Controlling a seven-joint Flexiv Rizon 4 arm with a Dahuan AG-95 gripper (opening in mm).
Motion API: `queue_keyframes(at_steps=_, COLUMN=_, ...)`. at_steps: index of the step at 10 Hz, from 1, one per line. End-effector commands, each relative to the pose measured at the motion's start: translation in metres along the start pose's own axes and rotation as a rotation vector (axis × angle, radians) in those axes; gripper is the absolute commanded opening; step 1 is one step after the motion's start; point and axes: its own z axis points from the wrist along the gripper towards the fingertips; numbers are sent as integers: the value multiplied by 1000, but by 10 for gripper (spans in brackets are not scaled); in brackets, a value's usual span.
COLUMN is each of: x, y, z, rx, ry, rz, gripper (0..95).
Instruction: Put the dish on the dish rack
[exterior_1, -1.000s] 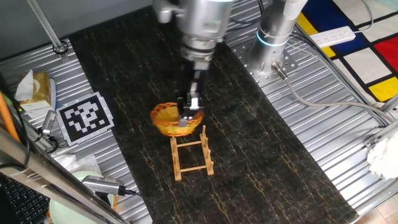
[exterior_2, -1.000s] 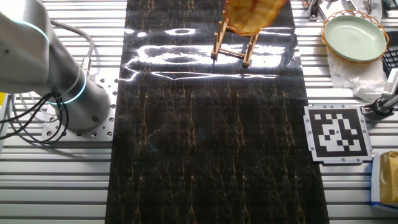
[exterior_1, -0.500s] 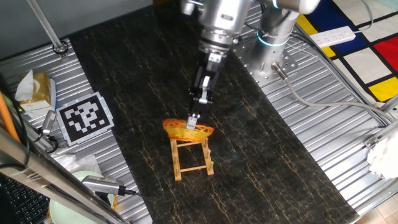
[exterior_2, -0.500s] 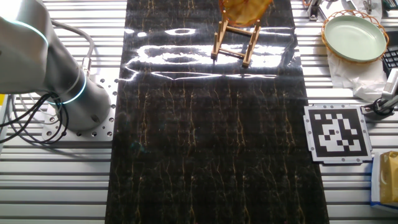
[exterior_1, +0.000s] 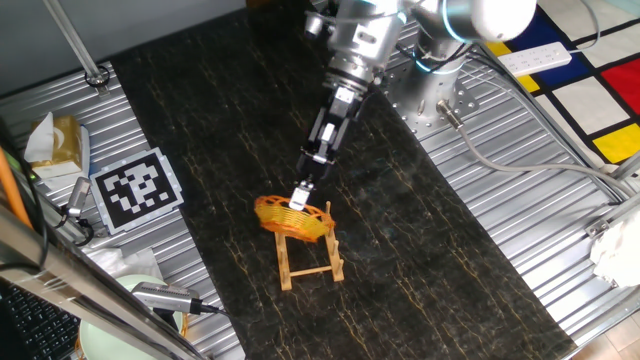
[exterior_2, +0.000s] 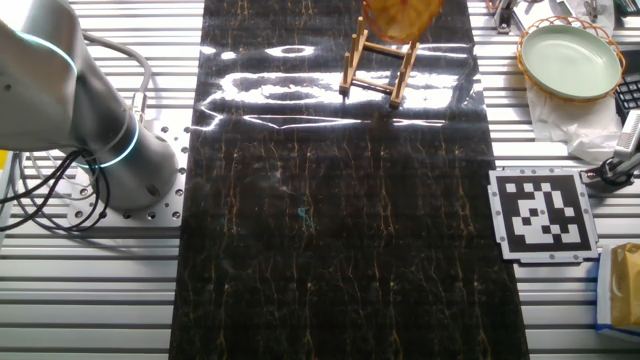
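Robotics lab, slatted aluminium table (exterior_1: 520, 190), fiducial marker (exterior_1: 137, 188)

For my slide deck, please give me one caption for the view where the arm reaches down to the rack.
Gripper holds the orange dish tilted over the wooden dish rack.

The dish (exterior_1: 291, 217) looks woven, like glossy orange lattice, perhaps plastic. The dish rack (exterior_1: 311, 255) is pale bare wood. The dark mat (exterior_2: 330, 230) at centre frame shines like polished stone over ribbed metal table (exterior_2: 90, 300) panels.
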Motion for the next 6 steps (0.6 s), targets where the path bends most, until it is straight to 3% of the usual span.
queue_keyframes(at_steps=1, x=13, y=65, z=-13, rx=-258, ry=112, rz=6, gripper=0)
queue_keyframes(at_steps=3, x=19, y=70, z=-11, rx=-310, ry=175, rz=42, gripper=0)
queue_keyframes(at_steps=4, x=23, y=72, z=-10, rx=-348, ry=262, rz=11, gripper=0)
queue_keyframes(at_steps=6, x=27, y=79, z=-12, rx=-358, ry=320, rz=-14, gripper=0)
